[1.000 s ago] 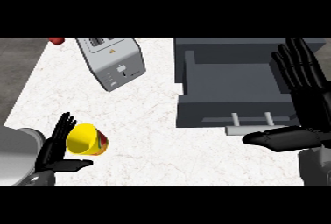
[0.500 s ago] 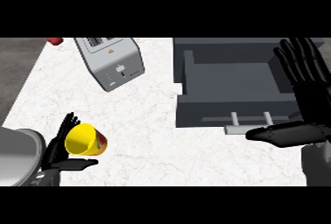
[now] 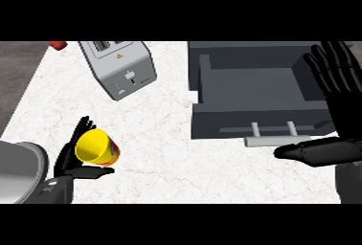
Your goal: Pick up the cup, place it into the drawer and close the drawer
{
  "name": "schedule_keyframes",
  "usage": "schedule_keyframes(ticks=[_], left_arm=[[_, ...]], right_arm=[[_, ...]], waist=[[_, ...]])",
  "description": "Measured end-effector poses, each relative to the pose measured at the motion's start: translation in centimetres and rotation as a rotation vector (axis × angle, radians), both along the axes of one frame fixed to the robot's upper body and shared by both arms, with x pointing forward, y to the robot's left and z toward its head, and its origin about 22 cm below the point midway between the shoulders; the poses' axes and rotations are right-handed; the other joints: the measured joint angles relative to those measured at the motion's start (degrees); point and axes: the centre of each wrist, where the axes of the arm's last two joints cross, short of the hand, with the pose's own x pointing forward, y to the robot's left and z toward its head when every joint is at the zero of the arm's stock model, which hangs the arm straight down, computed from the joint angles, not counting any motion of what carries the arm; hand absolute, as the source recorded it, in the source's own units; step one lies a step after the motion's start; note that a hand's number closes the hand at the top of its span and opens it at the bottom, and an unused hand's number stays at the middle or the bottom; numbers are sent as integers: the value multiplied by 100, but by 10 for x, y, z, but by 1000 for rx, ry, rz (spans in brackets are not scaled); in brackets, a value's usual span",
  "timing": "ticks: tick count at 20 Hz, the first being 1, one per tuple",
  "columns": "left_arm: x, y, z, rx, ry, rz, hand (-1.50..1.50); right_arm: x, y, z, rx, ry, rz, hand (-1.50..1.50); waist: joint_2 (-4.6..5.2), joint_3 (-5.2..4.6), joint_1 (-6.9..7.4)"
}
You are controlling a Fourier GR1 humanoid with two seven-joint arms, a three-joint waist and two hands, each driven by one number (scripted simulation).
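A yellow cup with a red-and-orange side lies tilted on the white counter at the lower left, its mouth facing up and left. My left hand is right against it, with straight fingers standing behind the cup and the thumb stretched out under it. The grey drawer stands open at the upper right, with its handle on the front. My right hand is open at the right edge, fingers up beside the drawer, thumb pointing left below the handle.
A silver toaster lies at an angle at the upper left of the counter. A small red thing shows at the top left edge. Dark floor runs along the counter's left side.
My left forearm has come further into view and the hand has closed in on the cup. The cup has shifted slightly upward. The right hand has barely moved.
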Motion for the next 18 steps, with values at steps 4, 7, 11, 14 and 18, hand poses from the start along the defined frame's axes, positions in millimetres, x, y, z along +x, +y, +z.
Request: schedule_keyframes(ticks=[4,7,11,14,18], left_arm=[[2,-9,-2,-53,5,-48,150],[9,-17,1,-54,-47,-63,150],[16,-16,7,23,-144,-1,150],[23,-21,11,42,-208,47,150],[31,-26,17,-6,-263,64,150]], right_arm=[[4,-2,-1,2,0,-10,-150],[7,-2,1,-6,0,-13,-150],[8,-4,-4,-17,7,-13,-150],[8,-4,-2,-15,4,-13,-150],[4,-4,-5,-8,9,-16,-150]], waist=[[4,-1,18],[6,-3,23],[7,-1,27],[0,2,35],[-20,4,51]])
